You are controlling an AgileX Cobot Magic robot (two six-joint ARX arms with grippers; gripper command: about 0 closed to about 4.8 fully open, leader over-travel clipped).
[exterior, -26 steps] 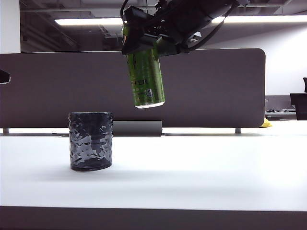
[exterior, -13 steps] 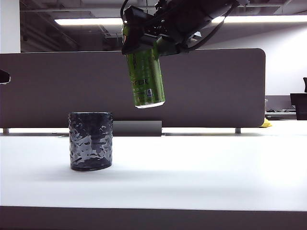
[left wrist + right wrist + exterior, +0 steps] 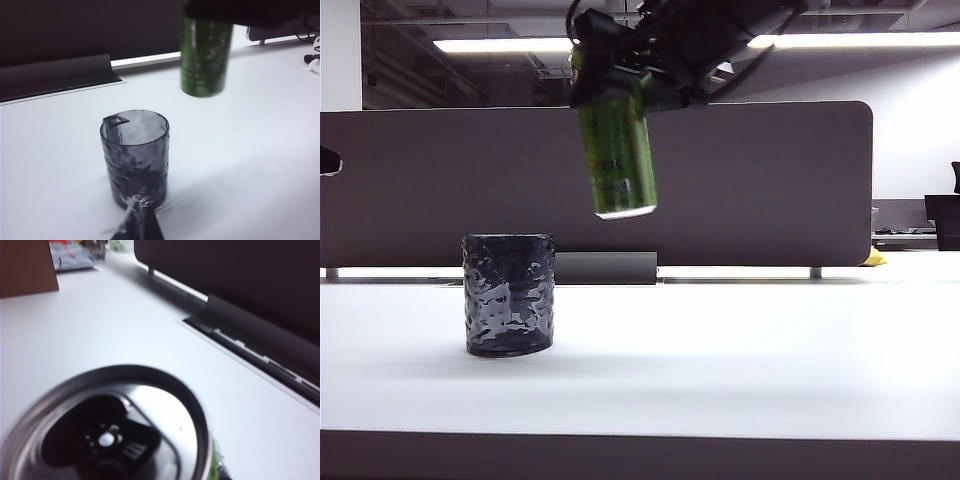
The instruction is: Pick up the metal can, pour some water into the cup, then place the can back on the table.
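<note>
The green metal can [image 3: 617, 160] hangs high over the white table [image 3: 740, 360], nearly upright with a slight tilt. My right gripper [image 3: 610, 88] is shut on its upper part. The can's base is above and to the right of the cup [image 3: 509, 295], a short dark dimpled tumbler standing on the table. In the right wrist view the can's silver top [image 3: 105, 435] fills the near field. In the left wrist view the cup [image 3: 135, 155] stands just beyond my left gripper [image 3: 139, 220], whose fingers lie together with nothing between them, and the can [image 3: 205, 55] hangs behind. The water is out of view.
A dark grey partition panel [image 3: 770, 180] runs along the table's back edge, with a low grey bracket [image 3: 605, 268] at its foot. A brown box [image 3: 25, 265] and small clutter [image 3: 75, 255] lie at the table's far end.
The right gripper and the can have shifted slightly left toward the cup. The cup and the left gripper have not moved.
</note>
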